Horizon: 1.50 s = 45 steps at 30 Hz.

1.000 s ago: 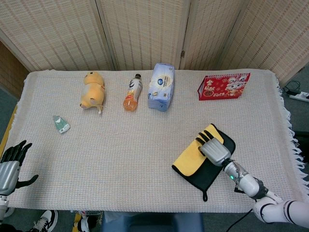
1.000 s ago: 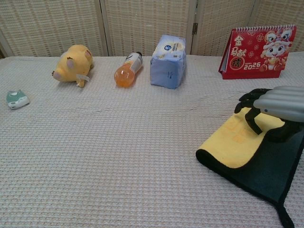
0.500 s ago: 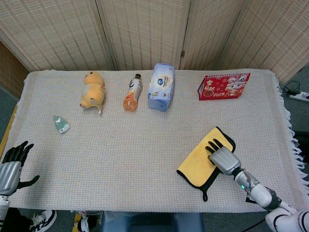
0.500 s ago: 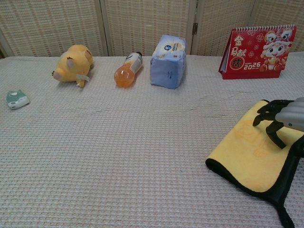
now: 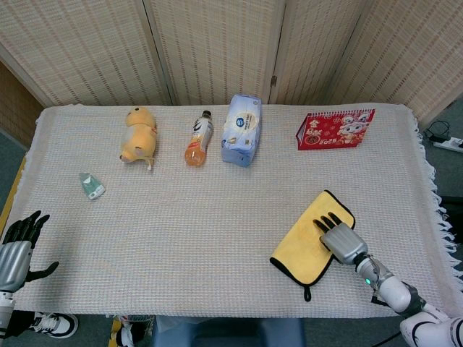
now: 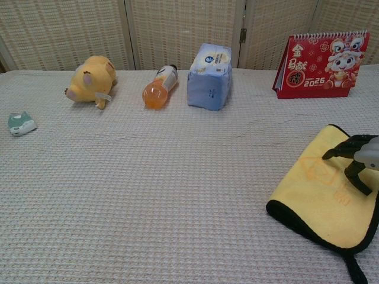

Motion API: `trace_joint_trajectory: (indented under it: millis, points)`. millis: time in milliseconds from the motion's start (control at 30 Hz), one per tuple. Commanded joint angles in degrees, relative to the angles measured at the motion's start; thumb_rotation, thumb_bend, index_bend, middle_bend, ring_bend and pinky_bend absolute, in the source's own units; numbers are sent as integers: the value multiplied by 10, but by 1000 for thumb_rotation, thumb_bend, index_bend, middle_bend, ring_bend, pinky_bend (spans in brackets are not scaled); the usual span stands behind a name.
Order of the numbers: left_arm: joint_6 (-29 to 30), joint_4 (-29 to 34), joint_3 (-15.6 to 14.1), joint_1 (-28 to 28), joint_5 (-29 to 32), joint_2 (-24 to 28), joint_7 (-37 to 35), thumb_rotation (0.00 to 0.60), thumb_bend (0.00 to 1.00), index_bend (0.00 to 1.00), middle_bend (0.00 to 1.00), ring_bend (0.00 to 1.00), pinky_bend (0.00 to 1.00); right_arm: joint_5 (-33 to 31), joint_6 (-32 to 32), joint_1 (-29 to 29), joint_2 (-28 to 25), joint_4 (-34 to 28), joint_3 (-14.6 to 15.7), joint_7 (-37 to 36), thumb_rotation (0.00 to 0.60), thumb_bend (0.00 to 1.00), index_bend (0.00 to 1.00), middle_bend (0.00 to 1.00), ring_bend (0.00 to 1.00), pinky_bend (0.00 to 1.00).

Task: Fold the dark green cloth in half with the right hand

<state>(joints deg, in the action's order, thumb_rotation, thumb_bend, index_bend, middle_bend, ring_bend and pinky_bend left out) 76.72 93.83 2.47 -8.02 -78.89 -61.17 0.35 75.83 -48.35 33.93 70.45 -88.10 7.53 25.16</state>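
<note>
The cloth (image 5: 305, 236) lies folded near the table's front right, yellow side up, with a dark green rim showing along its edges and a loop at the near corner. In the chest view the cloth (image 6: 320, 192) lies flat at the right edge. My right hand (image 5: 340, 236) is over the cloth's right part, its dark fingers (image 6: 349, 152) spread and arched onto the yellow surface, gripping nothing that I can see. My left hand (image 5: 16, 247) hangs off the table's front left corner, fingers apart and empty.
Along the back stand a yellow plush toy (image 5: 137, 134), an orange drink bottle (image 5: 197, 139), a blue tissue pack (image 5: 241, 130) and a red 2026 calendar (image 5: 334, 129). A small green packet (image 5: 92, 186) lies at the left. The table's fringed right edge (image 5: 434, 188) is close to the cloth.
My right hand drew the yellow flap rightwards over the dark half, so the cloth now lies folded flat. The hand slid towards the right edge and its fingers spread. The left hand stayed put.
</note>
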Motion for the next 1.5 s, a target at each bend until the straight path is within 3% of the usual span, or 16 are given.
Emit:
trace_joint_trajectory:
  millis: [33,467,633,967,1500]
  points:
    - [0,0,1,0,1,0,0,600,264,0,0,0,0,-14,3,-1,-18,-23,-2,15,600,520,31,0,0,0]
    - [5,2,2,2,3,-2,3,600,264,0,0,0,0,-27,-9,-17,-74,-88,7,36,600,521,0,0,0,0]
    - [4,2,2,2,3,-2,2,600,264,0,0,0,0,-4,-54,-45,-106,-117,5,-15,600,520,14,0,0,0]
    - [3,4,-2,1,-2,-4,8,600,264,0,0,0,0,-14,27,-28,-71,-52,8,-49,600,520,80,0,0,0]
    - [-4,1,-2,-1,2,-6,12,600,264,0,0,0,0,-84,30,-46,-70,-33,12,-3,600,520,166,0,0,0]
